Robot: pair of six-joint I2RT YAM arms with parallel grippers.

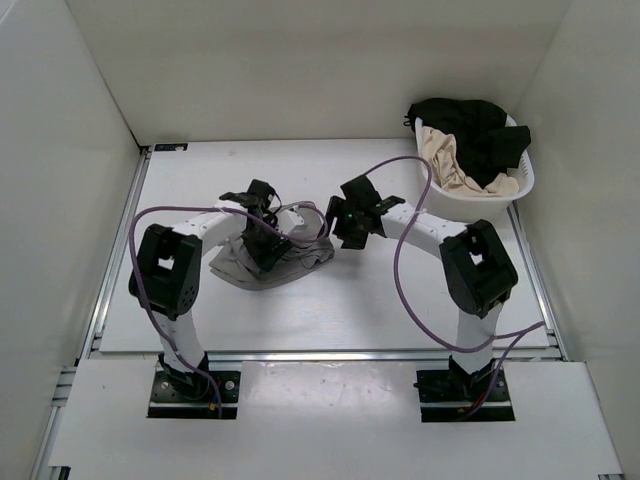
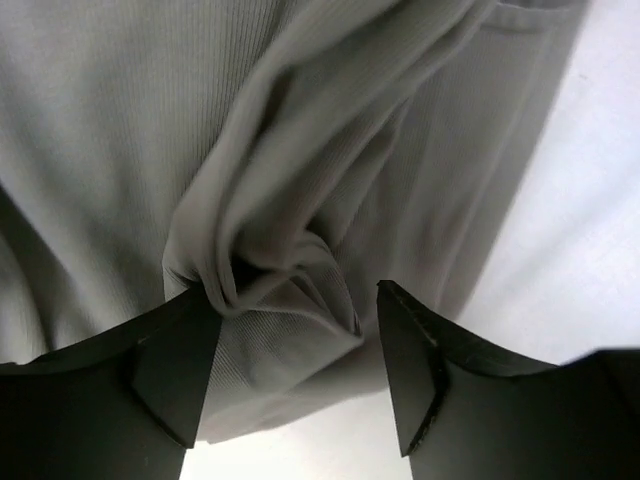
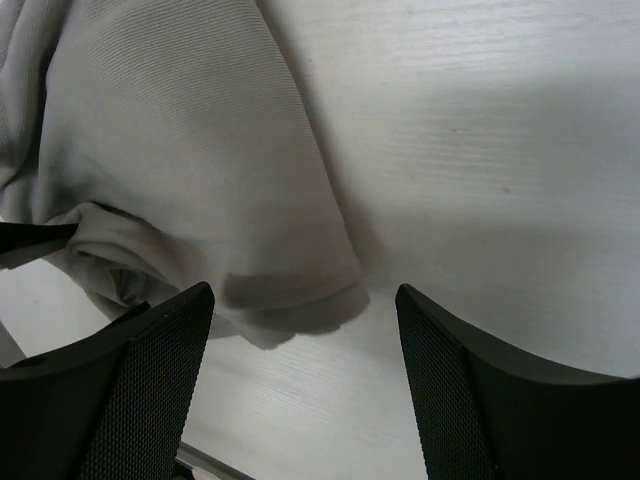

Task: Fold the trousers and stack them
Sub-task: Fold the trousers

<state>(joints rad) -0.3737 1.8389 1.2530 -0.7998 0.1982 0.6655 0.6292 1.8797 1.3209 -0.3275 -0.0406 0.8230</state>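
Top external shows the trousers (image 1: 232, 268) as a crumpled grey heap mid-bench (image 1: 340, 310), so I judge all folding and stacking remains, with the left hand (image 2: 300, 300) spread apart around a bunched ridge and the right hand (image 3: 305, 295) spread apart over their edge.

You have a white table (image 1: 350, 305) carrying the bunched grey trousers (image 1: 232, 268) left of centre and a laundry basket (image 1: 520, 185) at its far right corner.

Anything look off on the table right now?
Yes: the grey trousers lie crumpled in a heap mid-table, not flat, with a twisted bunch between the fingers of the open left hand. Nothing looks spilled or damaged.
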